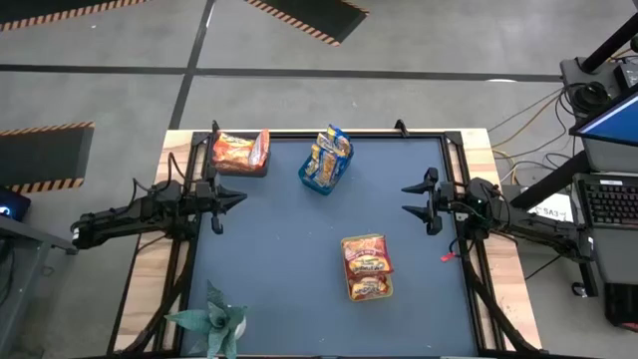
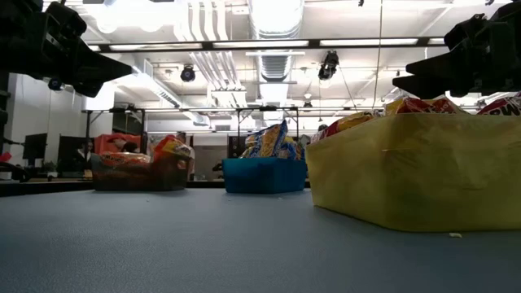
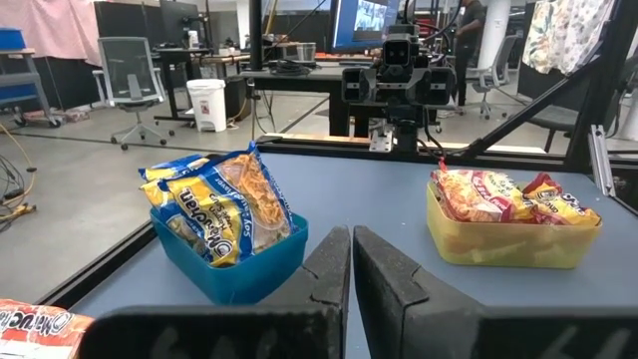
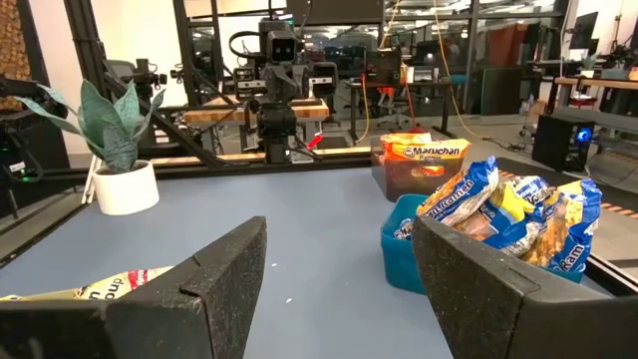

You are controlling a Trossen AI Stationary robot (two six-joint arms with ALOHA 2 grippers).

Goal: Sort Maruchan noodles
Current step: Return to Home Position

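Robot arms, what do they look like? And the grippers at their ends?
The left arm and the right arm are long, thin and black, built from jointed tubes. The left gripper and the right gripper are black too. Each has two chunky, wedge-shaped fingers with a dull, grainy surface and no markings that show.
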